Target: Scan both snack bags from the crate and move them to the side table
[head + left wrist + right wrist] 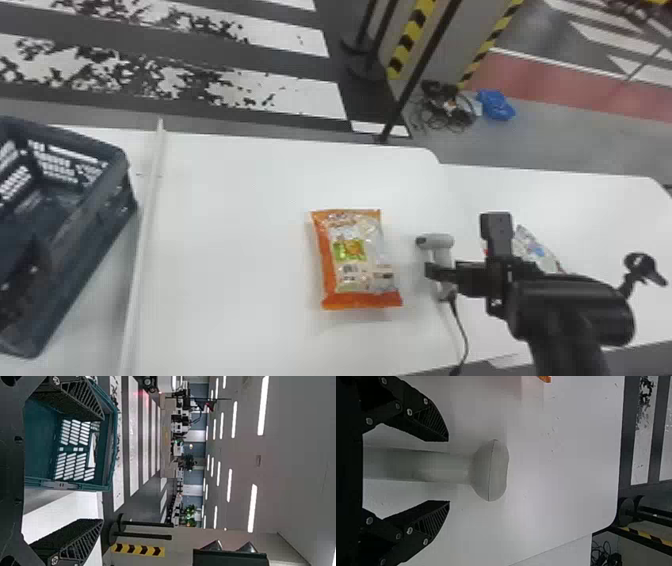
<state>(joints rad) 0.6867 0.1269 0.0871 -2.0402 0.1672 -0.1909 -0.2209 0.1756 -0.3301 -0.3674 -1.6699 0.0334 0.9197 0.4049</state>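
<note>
Right end effector [433, 272] wide around scanner [438, 242]; left end effector [22, 280] wide near crate [97, 235]; orange snack bag [354, 257] lies on counter [225, 250].

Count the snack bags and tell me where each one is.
2. The orange bag lies on the table between the crate and the scanner; the other bag, partly hidden, is on the side table. The crate's dark near end could hide more.

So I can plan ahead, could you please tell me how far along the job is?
One snack bag looks delivered, lying on the side table. Nothing is in hand; the right end effector stands open around the scanner. The orange bag on the main table is left to move; its scanning I cannot confirm.
</note>
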